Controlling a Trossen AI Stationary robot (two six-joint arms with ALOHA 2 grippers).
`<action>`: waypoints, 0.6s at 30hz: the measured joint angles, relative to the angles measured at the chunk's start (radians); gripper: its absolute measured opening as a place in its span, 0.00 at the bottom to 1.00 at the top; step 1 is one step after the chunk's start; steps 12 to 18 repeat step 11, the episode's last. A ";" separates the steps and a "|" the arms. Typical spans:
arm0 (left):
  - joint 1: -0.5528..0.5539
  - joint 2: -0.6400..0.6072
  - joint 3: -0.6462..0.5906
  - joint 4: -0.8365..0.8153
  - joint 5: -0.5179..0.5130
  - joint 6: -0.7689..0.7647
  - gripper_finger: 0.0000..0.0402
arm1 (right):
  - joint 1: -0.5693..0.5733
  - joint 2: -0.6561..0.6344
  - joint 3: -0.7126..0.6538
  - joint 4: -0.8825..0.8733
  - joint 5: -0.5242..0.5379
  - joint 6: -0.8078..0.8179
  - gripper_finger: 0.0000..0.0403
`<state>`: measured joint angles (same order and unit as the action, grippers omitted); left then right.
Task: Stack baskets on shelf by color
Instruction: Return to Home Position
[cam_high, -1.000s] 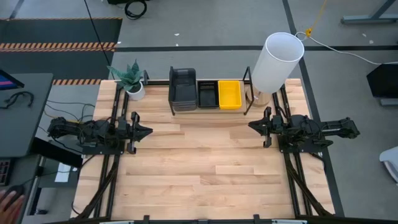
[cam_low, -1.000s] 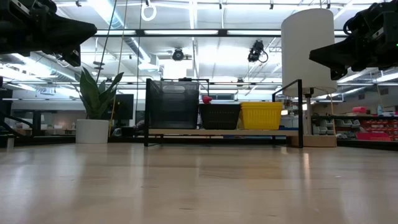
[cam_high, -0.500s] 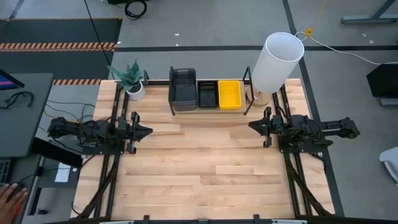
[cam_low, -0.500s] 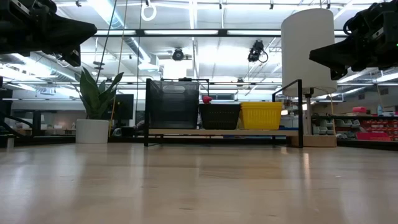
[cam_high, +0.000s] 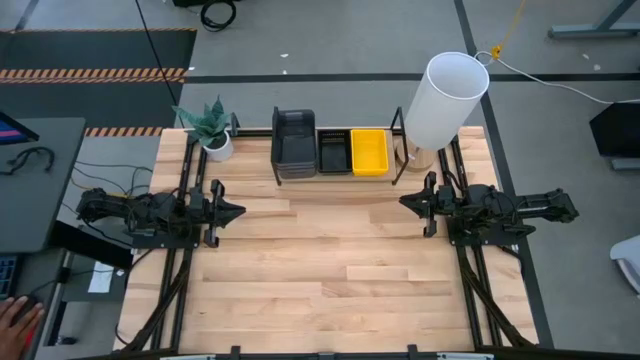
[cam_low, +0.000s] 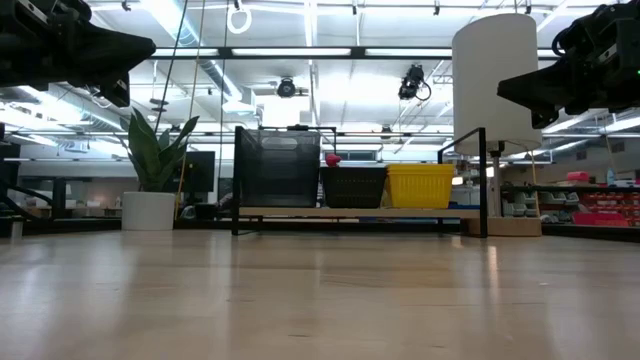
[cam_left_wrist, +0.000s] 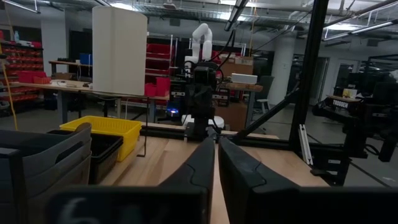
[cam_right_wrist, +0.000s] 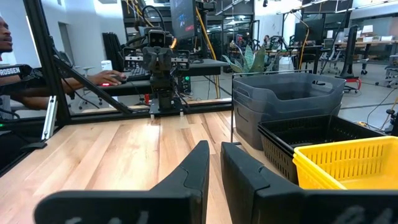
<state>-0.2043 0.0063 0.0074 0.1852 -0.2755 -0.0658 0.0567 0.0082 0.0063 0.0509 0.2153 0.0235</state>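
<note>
As I look straight down on the pale wood plank table (cam_high: 320, 285), the long narrow light-wood shelf with thin black metal rods (cam_high: 336, 178) sits at its far edge. It stands between a small green plant in a white pot (cam_high: 212, 135) and a tall white cylinder (cam_high: 446, 98). Every basket I can see stands on that shelf, in one row. The large dark grey plastic baskets with rounded corners (cam_high: 293, 145) are at the plant end. The black perforated plastic baskets (cam_high: 333, 152) sit in the middle, and the bright yellow plastic baskets (cam_high: 369, 151) are at the cylinder end. My right wrist camera shows two grey rims nested one over the other; how many black or yellow ones there are I cannot tell.

The left gripper (cam_high: 236, 210) hangs above the table's left side, well apart from the shelf, pointing inward. Its fingers (cam_left_wrist: 200, 165) are drawn together with only a thin slit between them, pinching nothing. The right gripper (cam_high: 404, 203) faces it from the right side, near the cylinder's base. Its fingers (cam_right_wrist: 194, 167) are likewise close together and empty. A person's hand (cam_high: 14, 318) rests at the desk beyond the table's left edge.
</note>
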 joint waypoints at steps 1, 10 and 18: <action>0.000 0.000 0.000 0.000 0.000 0.000 0.07 | 0.000 0.000 0.000 0.000 0.000 0.000 0.11; 0.000 0.000 0.000 0.000 0.000 0.000 0.08 | 0.000 0.000 0.000 0.000 0.000 0.000 0.11; 0.000 0.000 0.000 0.000 0.000 0.000 0.07 | 0.000 0.000 0.000 0.000 0.000 0.000 0.11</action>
